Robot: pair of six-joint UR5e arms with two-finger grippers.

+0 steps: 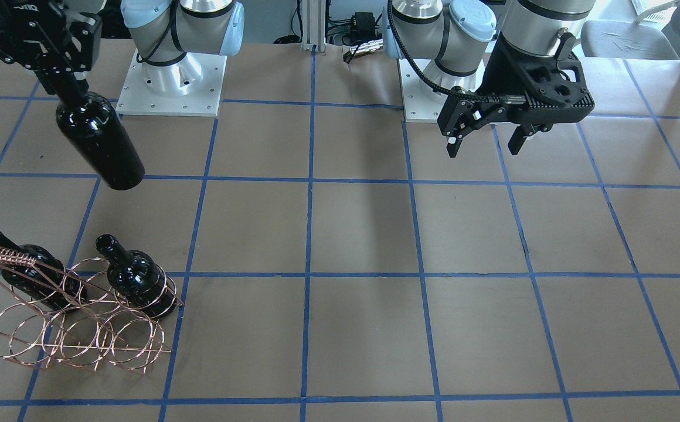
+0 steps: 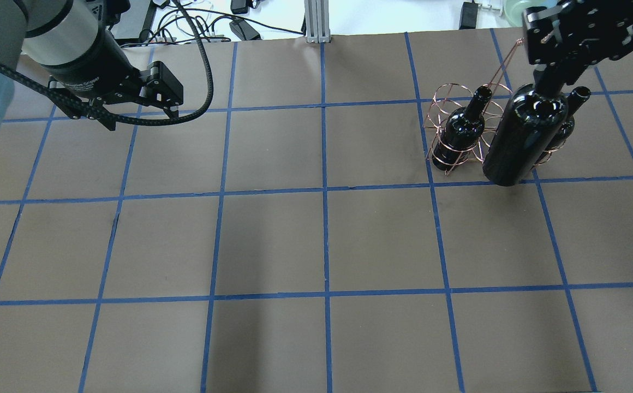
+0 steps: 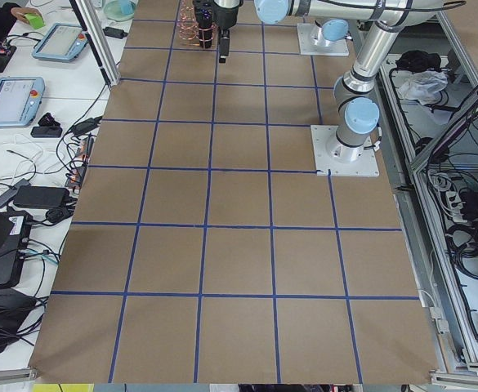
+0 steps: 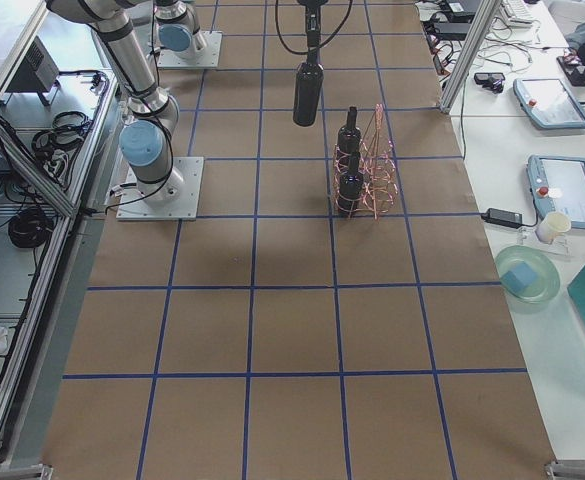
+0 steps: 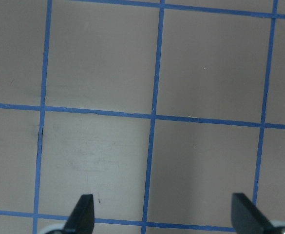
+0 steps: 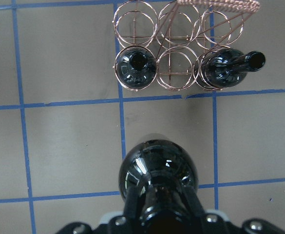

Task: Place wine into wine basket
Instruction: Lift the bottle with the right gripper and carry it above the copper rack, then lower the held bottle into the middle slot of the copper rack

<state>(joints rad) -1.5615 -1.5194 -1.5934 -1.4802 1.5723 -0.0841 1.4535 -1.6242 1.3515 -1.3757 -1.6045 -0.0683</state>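
Observation:
My right gripper [image 1: 72, 92] is shut on the neck of a dark glossy wine bottle [image 1: 101, 145] and holds it upright in the air, short of the copper wire basket [image 1: 0, 254]. In the right wrist view the held bottle [image 6: 157, 170] hangs in front of the basket [image 6: 215, 4]. Two alike bottles [image 6: 135, 66] [image 6: 225, 68] stand in the outer rings of its near row, and the ring between them is empty. In the overhead view the held bottle [image 2: 521, 139] hides part of the basket [image 2: 454, 85]. My left gripper [image 1: 486, 143] is open and empty, far off.
The brown table top with a blue tape grid [image 1: 363, 328] spreads between the arms. Both arm bases [image 1: 173, 82] stand at the robot's edge. Cables and tablets [image 4: 562, 190] lie on side benches beyond the table's edge.

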